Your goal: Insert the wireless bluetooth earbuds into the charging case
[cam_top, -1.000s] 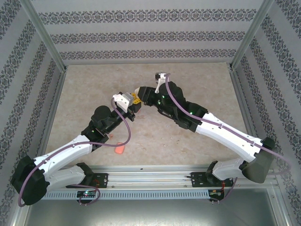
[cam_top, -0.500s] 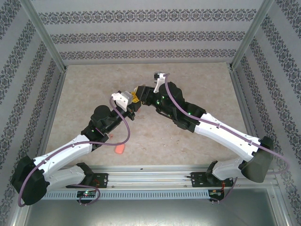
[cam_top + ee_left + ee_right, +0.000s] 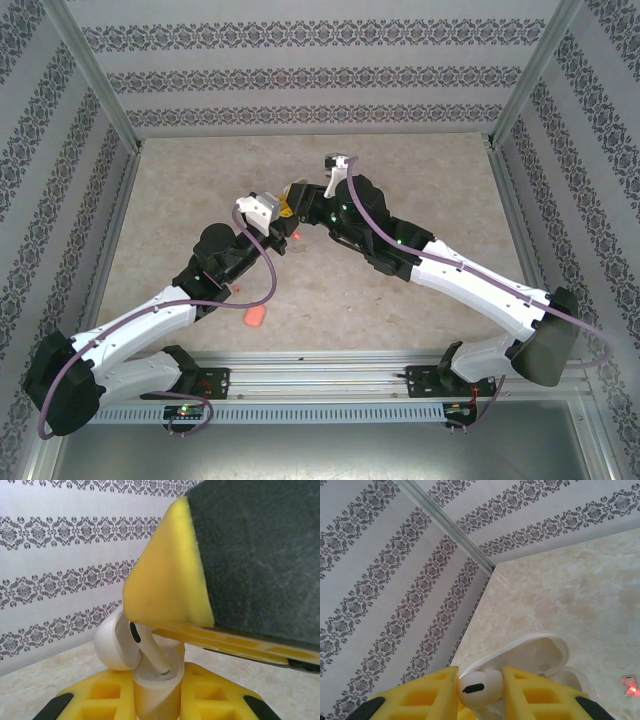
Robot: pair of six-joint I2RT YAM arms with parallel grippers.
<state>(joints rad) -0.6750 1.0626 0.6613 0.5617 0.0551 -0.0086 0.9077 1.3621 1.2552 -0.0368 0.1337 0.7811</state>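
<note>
Mid-table, above marbled beige tabletop: left gripper clamps open white pebble-shaped plastic charging case, lid tipped back. Right gripper straddles small white plastic earbud at head, fingers part open around it, stem angled into case socket, not yet seated. Tiny salmon-red bit lies on tabletop near grippers. Larger salmon-red piece lies near left arm, kind unclear. Judgement: task early, 1st bud mid-insertion, red pieces untouched.

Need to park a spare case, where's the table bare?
Bare: the table's far strip under the back wall, and its far right corner. Crowded: the middle, where left pincer and right pincer meet; a salmon-red piece lies near front.
</note>
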